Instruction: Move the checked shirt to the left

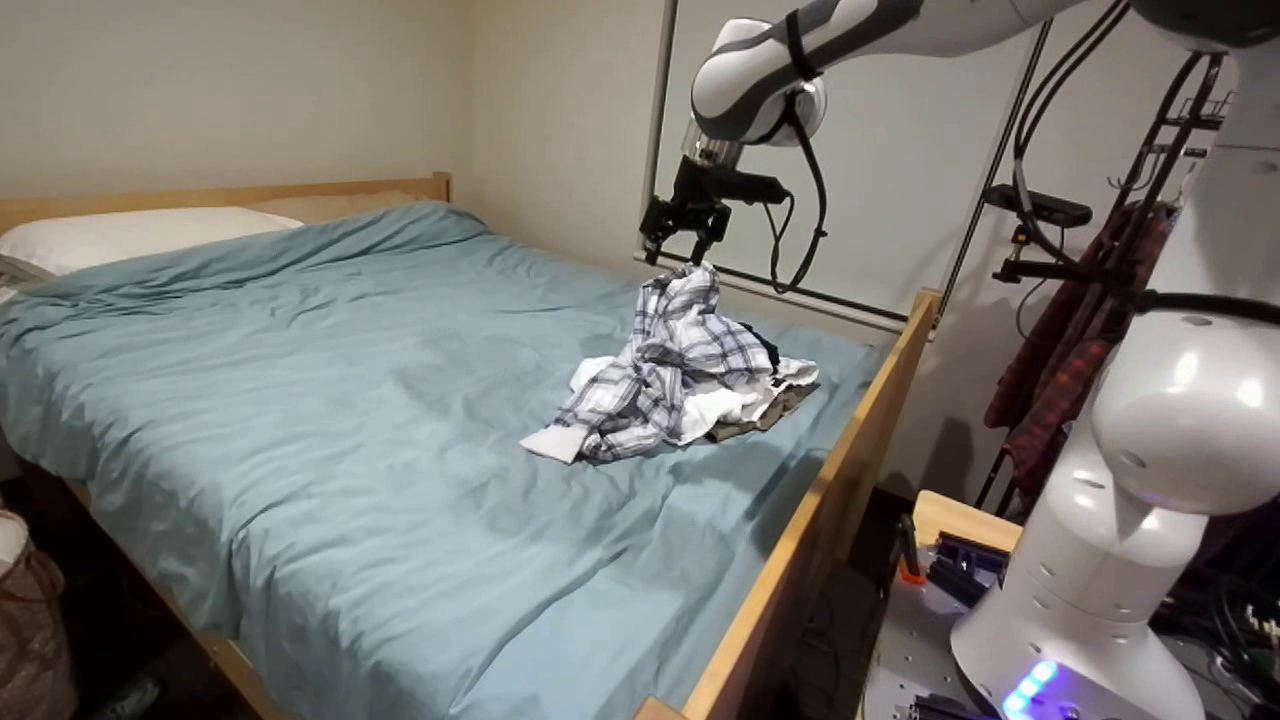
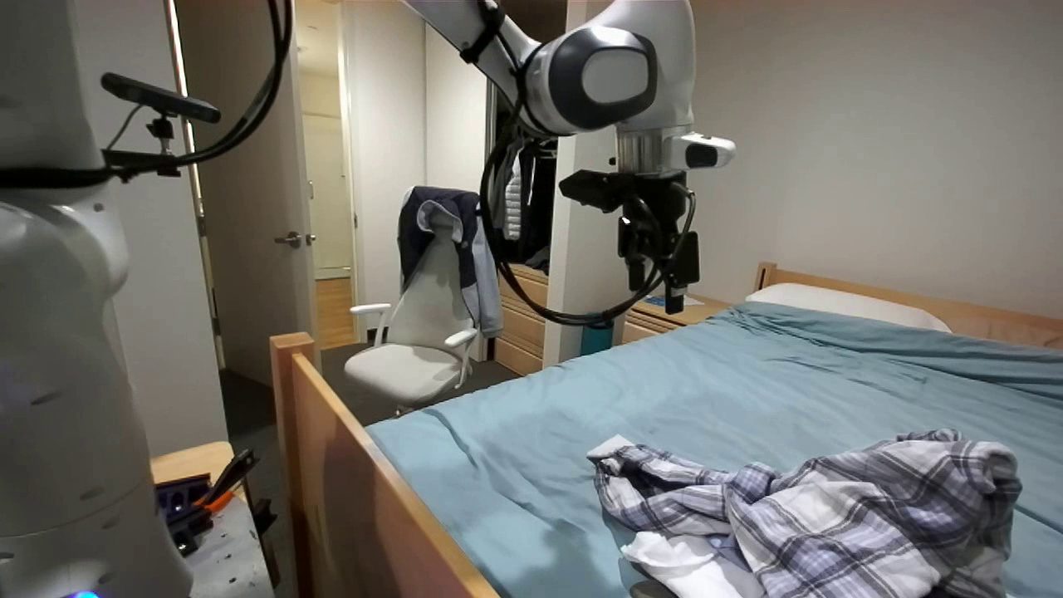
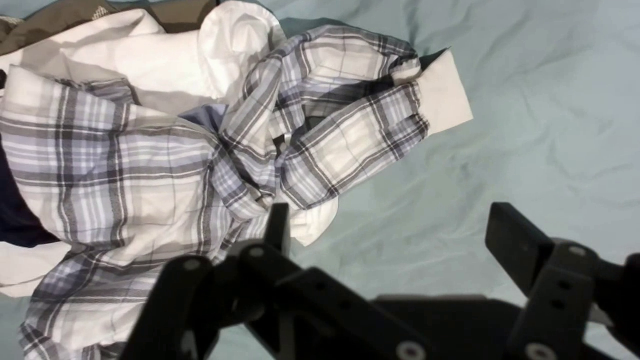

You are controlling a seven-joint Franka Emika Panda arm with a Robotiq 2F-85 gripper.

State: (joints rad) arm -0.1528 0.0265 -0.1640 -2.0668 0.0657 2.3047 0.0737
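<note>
The checked shirt (image 1: 715,345) lies crumpled on the blue bed (image 1: 330,420), white and grey-blue plaid, with a white cuff at one end. It also shows in an exterior view (image 2: 872,523) and fills the left part of the wrist view (image 3: 155,165). White cloth (image 3: 165,60), brown cloth (image 3: 185,14) and dark navy cloth (image 3: 17,210) show under and beside it. My gripper (image 1: 676,250) hangs above the bed, apart from the shirt; it also shows in an exterior view (image 2: 656,295). In the wrist view the jaws (image 3: 390,220) are wide open with mostly blue bedding between them.
A wooden footboard (image 1: 800,530) stands between the robot base and the bed; it also shows in an exterior view (image 2: 374,473). A white pillow (image 1: 150,235) lies at the headboard. A grey chair with a jacket (image 2: 407,365) stands beyond the bed's side.
</note>
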